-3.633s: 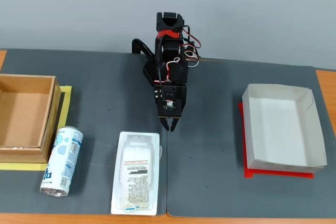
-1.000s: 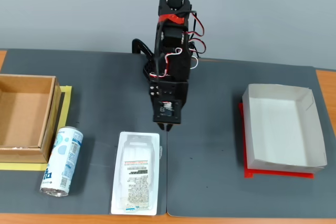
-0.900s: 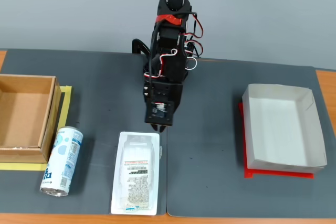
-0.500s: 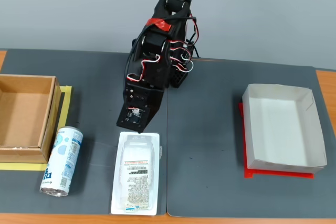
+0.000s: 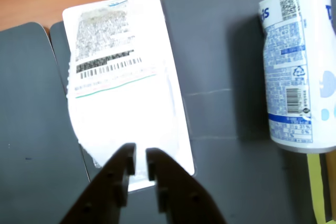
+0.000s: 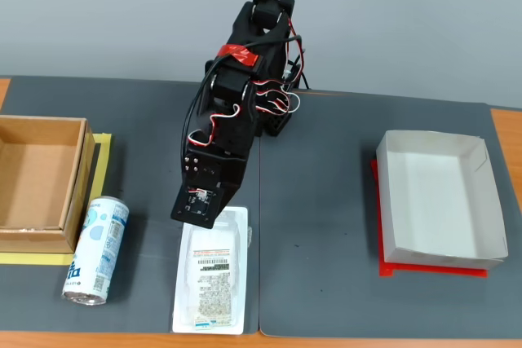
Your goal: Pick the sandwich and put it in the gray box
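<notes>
The sandwich (image 5: 126,77) is a flat white clear-plastic packet with a black-text label. It lies on the dark mat, and in the fixed view (image 6: 214,275) it is near the front edge. My gripper (image 5: 140,158) hovers over the packet's plain end with its dark jaws almost together, holding nothing. In the fixed view the arm (image 6: 222,144) leans down over the packet's far end and hides the fingertips. The gray box (image 6: 436,193), a shallow white-gray tray on a red base, stands empty at the right.
A blue-and-white drink can (image 5: 296,72) lies on its side beside the packet; in the fixed view (image 6: 96,250) it is to the packet's left. A brown cardboard box (image 6: 73,185) stands at the far left on yellow tape (image 5: 317,192).
</notes>
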Available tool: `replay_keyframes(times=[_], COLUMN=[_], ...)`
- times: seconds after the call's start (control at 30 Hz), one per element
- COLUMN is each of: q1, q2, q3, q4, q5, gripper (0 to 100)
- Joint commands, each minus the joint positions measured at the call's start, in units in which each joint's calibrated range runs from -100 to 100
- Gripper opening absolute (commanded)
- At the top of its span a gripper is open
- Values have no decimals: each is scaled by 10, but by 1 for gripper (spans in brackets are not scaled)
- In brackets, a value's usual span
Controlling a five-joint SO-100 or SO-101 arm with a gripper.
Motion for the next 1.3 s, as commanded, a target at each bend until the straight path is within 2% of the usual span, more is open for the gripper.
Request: replay_keyframes(times=[0.0, 0.1, 0.3, 0.77, 0.83, 1.0, 1.07, 1.13, 1.27], q1=[-5, -13, -41, -49, -49, -49, -50, -54, -60], q2=[3, 3, 5, 4, 3, 2, 3, 4, 5], q3=[-36, -36, -31, -30, -30, -28, -28, -28, -28], q4=[-7, -7, -7, 0, 1, 1, 1, 1, -3], q5=[3, 5, 44, 47, 47, 56, 69, 78, 85], gripper=[3, 3, 3, 4, 9, 36, 44, 47, 47])
